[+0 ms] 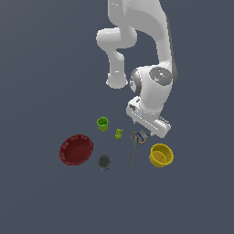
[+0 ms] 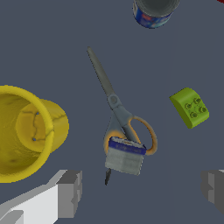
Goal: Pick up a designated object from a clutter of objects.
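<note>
Between our spread fingers, the grey-blue block lies untouched.

Our gripper hangs open above the block, which rests on the scissors' orange handles. Just beyond sit the yellow bowl and green piece, then the blue-banded can.

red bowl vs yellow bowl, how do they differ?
Colour: the red bowl is dark red, the yellow bowl bright yellow. Size: the red bowl looks wider in the exterior view. Place: the red bowl sits at the clutter's edge on the exterior view's left, far from the gripper; the yellow bowl lies on the right, close beside it. Both are round, upright and look empty.
</note>
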Controlling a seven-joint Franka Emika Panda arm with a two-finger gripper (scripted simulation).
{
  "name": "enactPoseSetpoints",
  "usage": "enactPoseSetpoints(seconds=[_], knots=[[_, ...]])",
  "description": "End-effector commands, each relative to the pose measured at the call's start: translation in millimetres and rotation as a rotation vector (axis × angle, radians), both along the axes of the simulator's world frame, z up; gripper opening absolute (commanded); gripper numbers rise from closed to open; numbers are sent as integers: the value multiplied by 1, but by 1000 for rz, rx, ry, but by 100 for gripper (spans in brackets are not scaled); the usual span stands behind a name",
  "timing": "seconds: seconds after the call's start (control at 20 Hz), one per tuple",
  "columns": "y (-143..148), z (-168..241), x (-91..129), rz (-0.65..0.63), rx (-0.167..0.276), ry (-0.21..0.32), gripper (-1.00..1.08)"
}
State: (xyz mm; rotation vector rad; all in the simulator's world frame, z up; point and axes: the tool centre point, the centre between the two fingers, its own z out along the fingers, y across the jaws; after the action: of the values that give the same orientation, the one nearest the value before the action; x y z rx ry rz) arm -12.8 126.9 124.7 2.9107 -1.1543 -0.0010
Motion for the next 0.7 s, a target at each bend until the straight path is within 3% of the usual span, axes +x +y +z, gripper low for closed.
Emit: enactPoseSetpoints(seconds=[0.0, 0.65], knots=[[6, -11, -4, -53, 2, -2, 100], [22, -46, -18, -213, 8, -5, 100]])
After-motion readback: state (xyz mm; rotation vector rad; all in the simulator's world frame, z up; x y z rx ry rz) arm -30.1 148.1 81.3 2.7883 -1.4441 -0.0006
